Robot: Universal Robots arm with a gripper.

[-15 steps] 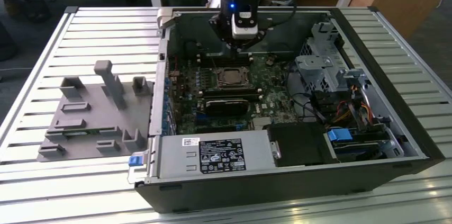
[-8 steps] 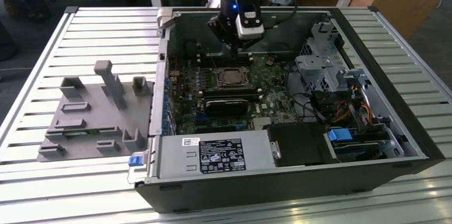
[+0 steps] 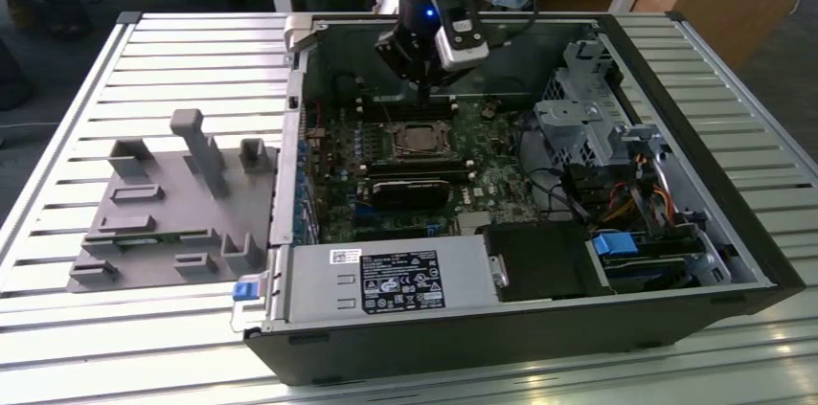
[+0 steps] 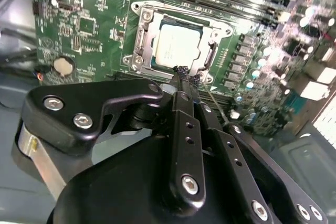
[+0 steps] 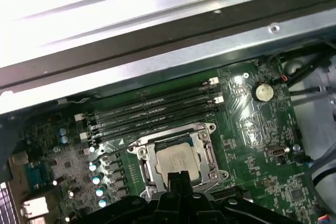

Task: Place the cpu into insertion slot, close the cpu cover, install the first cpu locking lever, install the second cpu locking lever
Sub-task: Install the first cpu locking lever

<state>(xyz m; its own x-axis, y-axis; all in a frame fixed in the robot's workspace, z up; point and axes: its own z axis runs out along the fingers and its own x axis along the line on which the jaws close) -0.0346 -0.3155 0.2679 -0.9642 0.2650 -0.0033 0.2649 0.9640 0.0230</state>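
1. One step at least looks done in the exterior view. The cpu [image 3: 419,142] sits in the insertion slot [image 3: 395,133], near the middle of the board. The open case [image 3: 715,261] lies on the slatted bench [image 3: 153,60], and a grey fixture [image 3: 167,204] sits on the exterior view's left. The gripper [image 3: 426,89] hangs over the far part of the board, just beyond the slot. I cannot tell from here whether it touches anything.

2. In the second wrist view the cpu [image 4: 178,45] shows its pale face through the window of the cpu cover [image 4: 146,38]. The cover seems to lie flat on the slot, so I judge it closed. The gripper [image 4: 181,72] is clenched with its tips together and nothing between them, just beside the slot's rim. A thin lever [image 4: 211,59] runs along one side of the slot. Whether it is hooked down is too fine to tell.

3. In the first wrist view the cpu [image 5: 177,160] again lies squarely inside the cover [image 5: 152,163]. The clenched gripper [image 5: 176,178] is at the slot's near edge, and the memory slots [image 5: 157,108] lie on the far side. By my reading, seating the cpu and closing the cover are finished. The two levers are either in hand or not yet confirmed.
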